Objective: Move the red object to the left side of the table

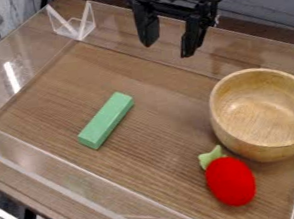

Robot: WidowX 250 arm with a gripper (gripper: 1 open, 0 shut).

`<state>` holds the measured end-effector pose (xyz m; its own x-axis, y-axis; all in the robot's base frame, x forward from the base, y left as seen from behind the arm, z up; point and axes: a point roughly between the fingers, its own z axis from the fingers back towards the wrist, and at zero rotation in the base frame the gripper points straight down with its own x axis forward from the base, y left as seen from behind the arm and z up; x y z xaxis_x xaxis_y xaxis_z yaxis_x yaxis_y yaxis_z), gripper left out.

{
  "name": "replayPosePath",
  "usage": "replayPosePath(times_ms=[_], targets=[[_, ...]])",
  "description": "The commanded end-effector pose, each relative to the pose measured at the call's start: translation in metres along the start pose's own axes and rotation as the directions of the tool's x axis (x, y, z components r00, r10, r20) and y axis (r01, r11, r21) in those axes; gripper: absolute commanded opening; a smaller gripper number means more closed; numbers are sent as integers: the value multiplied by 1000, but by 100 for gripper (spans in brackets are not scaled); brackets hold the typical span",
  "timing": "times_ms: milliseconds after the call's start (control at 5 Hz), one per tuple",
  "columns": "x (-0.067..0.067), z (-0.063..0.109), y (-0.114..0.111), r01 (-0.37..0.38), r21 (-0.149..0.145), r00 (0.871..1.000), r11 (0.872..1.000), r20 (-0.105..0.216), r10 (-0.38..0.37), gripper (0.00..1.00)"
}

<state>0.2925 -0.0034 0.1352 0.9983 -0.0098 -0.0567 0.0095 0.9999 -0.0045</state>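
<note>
Lying well apart from the tool [171,40]: red object [231,180].

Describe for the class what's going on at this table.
A black robot pincer hangs open over the far part of the brown wooden table, holding nothing. The red toy fruit with a green leafy end lies beside the round wooden bowl, not yet on the left side. A green rectangular block lies apart from both.
</note>
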Motion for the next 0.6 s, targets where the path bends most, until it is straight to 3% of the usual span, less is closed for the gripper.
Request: replayPosePath(times_ms=[0,200,400], targets=[[-5,-13,3,90,-3,995,996,-35,-90,100],[-25,-22,-10,259,-11,964,966,-55,-260,100],[-47,-27,-32,457,-9,888,889,-41,-457,100]])
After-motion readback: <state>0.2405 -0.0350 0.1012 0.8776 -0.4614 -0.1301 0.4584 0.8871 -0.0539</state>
